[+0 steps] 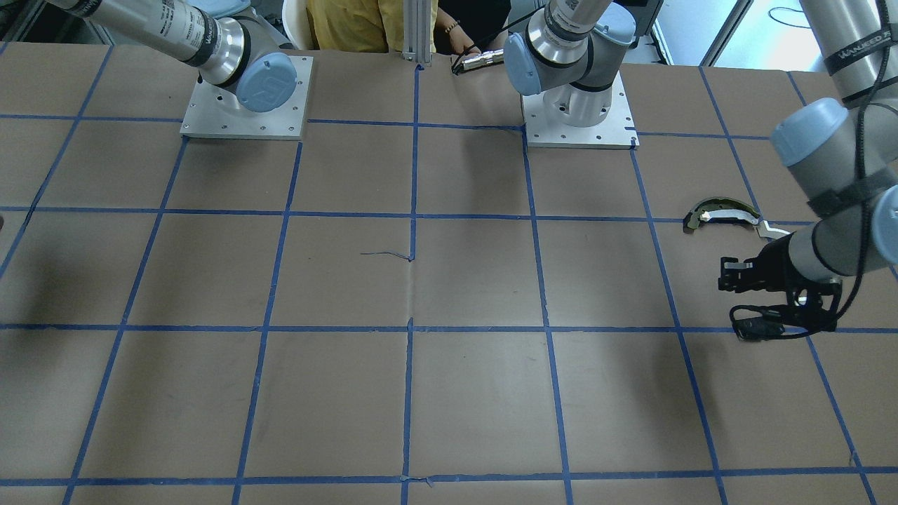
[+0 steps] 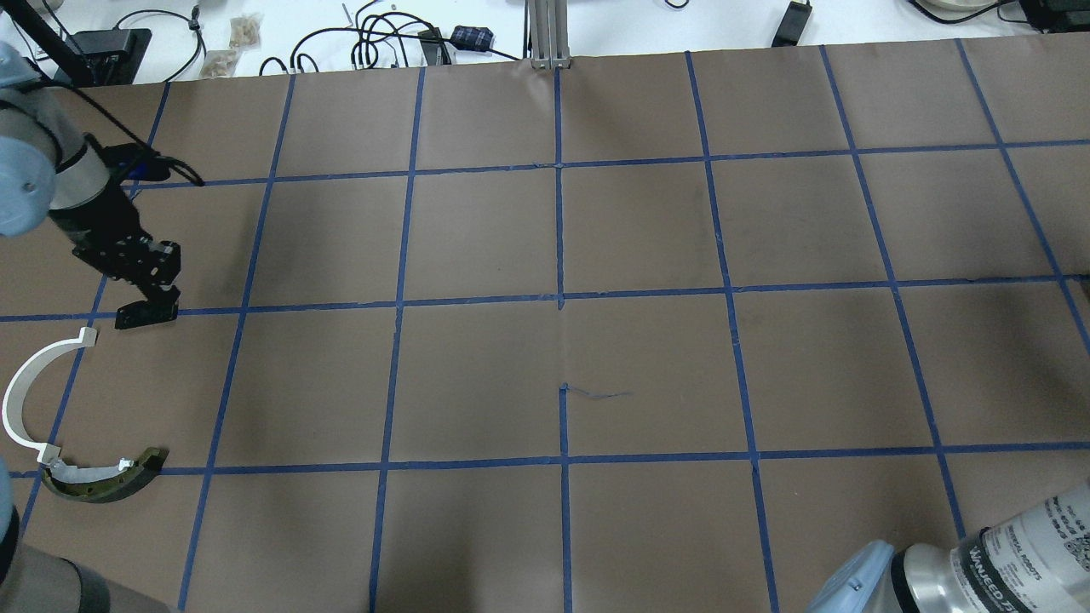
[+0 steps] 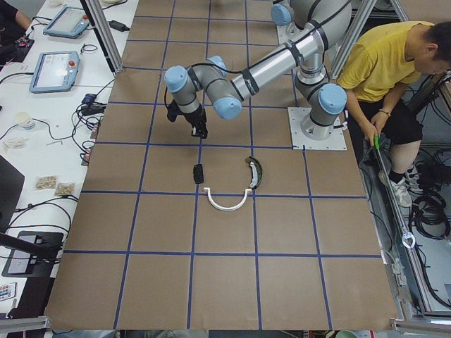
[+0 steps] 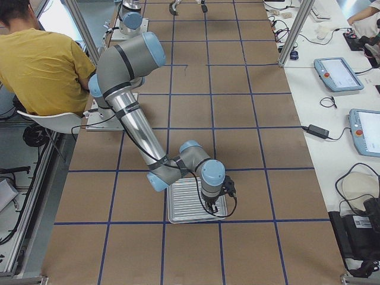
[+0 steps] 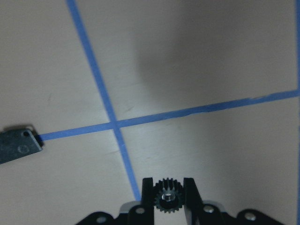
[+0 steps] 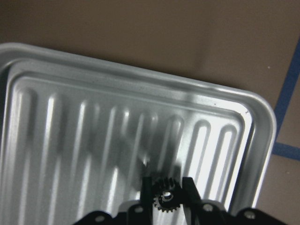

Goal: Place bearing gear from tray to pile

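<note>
My left gripper (image 5: 168, 183) is shut on a small black bearing gear (image 5: 168, 197) and holds it above the brown table, near a blue tape crossing. It also shows in the overhead view (image 2: 162, 285), just beyond the pile. The pile holds a flat black plate (image 2: 146, 314), a white arc strip (image 2: 24, 387) and a dark olive curved piece (image 2: 106, 477). My right gripper (image 6: 168, 185) is shut on a second black gear (image 6: 165, 197) low over the ribbed metal tray (image 6: 93, 117), near its corner.
The tray (image 4: 178, 205) lies at the table's right end under the right arm. A person in yellow (image 3: 384, 63) sits behind the robot bases. Tablets and cables lie on the white bench (image 4: 344, 77) along the far side.
</note>
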Controlling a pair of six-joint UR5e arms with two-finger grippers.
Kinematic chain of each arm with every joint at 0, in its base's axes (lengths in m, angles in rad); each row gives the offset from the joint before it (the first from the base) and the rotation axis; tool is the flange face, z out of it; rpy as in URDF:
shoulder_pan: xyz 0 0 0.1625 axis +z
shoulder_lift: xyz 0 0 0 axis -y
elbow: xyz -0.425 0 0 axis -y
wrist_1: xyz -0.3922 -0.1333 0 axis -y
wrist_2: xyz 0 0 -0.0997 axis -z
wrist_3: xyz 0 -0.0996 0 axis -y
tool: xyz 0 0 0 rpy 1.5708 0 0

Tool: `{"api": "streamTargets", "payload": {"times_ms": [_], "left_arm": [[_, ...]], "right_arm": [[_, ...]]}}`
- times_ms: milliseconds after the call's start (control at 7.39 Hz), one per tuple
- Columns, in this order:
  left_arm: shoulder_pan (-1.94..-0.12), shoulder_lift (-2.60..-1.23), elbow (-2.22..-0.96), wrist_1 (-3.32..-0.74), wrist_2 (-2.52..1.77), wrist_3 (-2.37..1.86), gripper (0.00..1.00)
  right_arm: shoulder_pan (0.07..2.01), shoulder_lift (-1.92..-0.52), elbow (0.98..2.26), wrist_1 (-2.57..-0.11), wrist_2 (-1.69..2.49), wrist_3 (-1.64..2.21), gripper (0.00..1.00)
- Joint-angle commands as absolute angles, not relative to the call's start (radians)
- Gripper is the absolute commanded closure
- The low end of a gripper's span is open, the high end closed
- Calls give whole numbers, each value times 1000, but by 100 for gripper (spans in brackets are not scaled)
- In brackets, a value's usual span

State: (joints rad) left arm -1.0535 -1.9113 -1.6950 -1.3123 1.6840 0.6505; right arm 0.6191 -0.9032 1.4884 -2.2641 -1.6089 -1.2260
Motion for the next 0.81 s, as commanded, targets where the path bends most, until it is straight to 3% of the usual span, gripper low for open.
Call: {"api": "streamTargets", "payload": {"times_ms": [0,406,676], "left_arm": [[-901,-1942,-1761,-1169,1686,788,100],[-893,-1989,-1766,-1134,1761,787,100],[-891,-2029,-1766,-1099,1761,785,100]], "right_arm": [[728,-969,1493,-2188,-1601,-1078,100],[1068,-1171,1558,-2005,-1600,-588,100],[1361,-1271,1722,-2025,-1515,-111,100]]}}
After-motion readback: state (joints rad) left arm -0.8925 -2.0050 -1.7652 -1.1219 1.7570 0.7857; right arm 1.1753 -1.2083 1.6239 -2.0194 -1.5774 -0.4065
